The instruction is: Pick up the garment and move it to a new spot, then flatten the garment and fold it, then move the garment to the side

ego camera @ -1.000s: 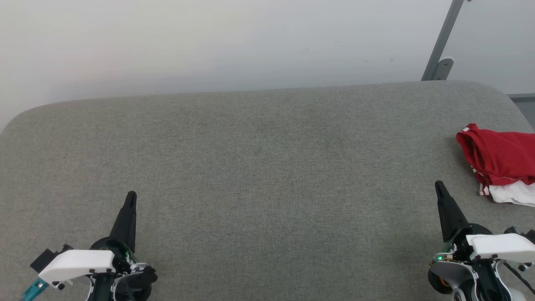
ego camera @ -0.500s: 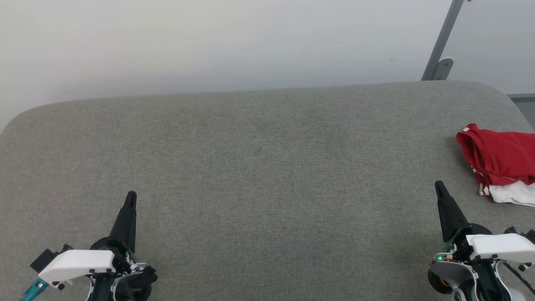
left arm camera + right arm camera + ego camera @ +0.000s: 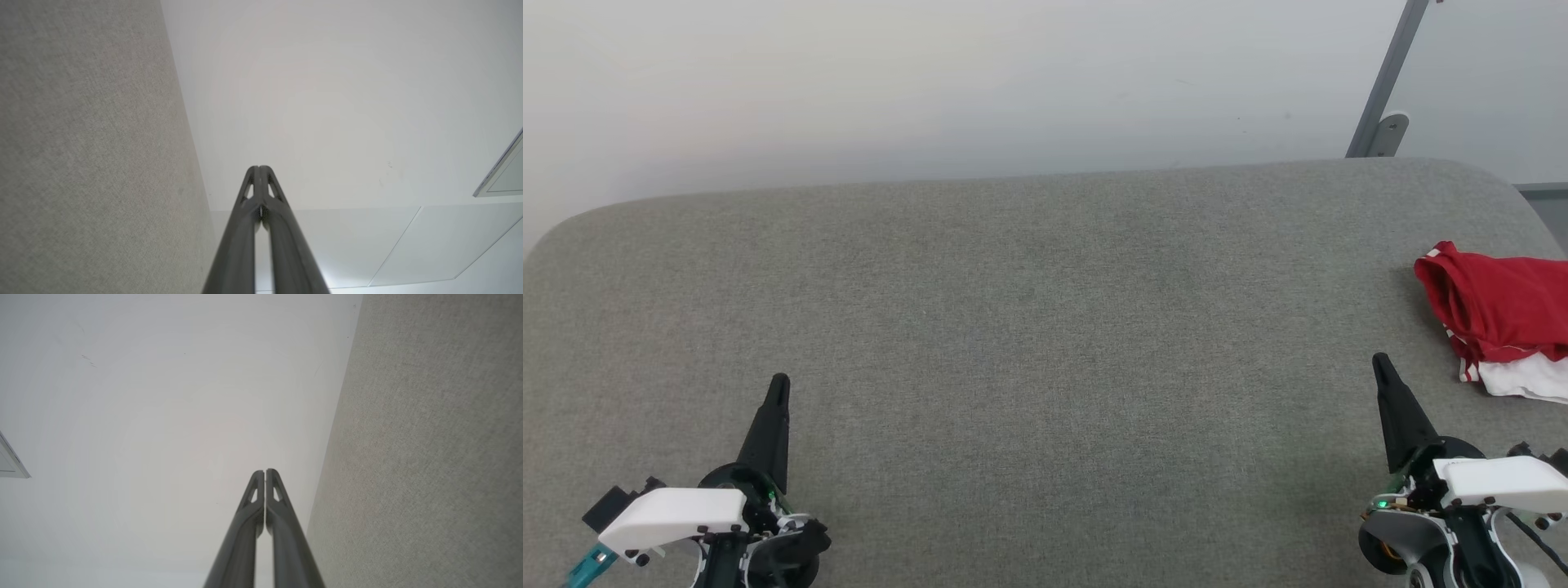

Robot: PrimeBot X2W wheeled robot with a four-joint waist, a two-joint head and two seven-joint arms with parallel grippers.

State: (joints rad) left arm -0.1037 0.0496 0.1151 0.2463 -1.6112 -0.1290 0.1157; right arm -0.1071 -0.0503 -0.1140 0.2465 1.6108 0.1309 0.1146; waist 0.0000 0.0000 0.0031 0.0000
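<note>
Left claw and right claw: pressed together, empty. Shirt lies at right edge of desk.

Padded surface: uniform grey-green woven fabric. Garment, at the surface's right edge: red body, white portion below, red-and-white striped trim. Left gripper and right gripper: black fingers, white housings. Wall behind the surface: off-white.
</note>
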